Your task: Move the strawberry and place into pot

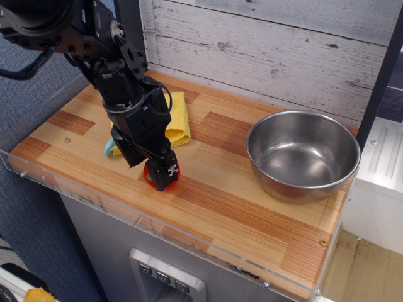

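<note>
The strawberry (151,173) is a small red toy lying on the wooden table top (220,201), left of centre; its red sides and some of its green top show. My black gripper (162,173) points down onto it, and its fingers (165,171) stand around the fruit and cover most of it. I cannot tell whether the jaws press on it. The pot (303,155) is a wide shiny steel bowl standing empty on the right side of the table, well apart from the gripper.
A folded yellow cloth (177,121) lies just behind the gripper, with a light blue object (111,147) at its left. A clear plastic lip (94,195) runs along the table's front edge. A plank wall (271,44) stands behind.
</note>
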Controlling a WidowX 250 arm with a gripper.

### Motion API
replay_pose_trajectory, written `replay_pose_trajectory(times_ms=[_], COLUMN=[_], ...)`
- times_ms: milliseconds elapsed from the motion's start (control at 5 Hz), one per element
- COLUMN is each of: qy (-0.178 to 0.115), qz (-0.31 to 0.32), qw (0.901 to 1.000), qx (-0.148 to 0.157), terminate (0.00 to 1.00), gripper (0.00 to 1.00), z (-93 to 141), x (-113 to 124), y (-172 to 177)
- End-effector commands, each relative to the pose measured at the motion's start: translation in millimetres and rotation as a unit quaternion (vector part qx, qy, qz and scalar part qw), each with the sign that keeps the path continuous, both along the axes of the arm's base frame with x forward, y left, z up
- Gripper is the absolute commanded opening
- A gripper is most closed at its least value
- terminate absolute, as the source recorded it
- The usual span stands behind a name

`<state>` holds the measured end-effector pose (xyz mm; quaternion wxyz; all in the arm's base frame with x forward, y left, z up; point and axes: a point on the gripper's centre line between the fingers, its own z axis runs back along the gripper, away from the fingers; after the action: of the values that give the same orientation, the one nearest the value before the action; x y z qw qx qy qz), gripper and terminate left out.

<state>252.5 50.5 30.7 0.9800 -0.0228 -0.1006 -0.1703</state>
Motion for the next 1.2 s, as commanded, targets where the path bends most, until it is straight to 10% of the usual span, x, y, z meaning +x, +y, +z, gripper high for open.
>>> replay_pose_trajectory(times_ms=[0, 800, 1000], qy=[0.0, -0.029, -0.041], qz=[0.0, 0.007, 0.015], qw=[1.0, 0.9994, 0.9988], qx=[0.0, 0.018, 0.021], terminate=[0.0, 0.0, 0.0], gripper=[1.0, 1.0, 0.0], z=[0, -36, -36], x=[0, 33, 32], y=[0, -20, -15])
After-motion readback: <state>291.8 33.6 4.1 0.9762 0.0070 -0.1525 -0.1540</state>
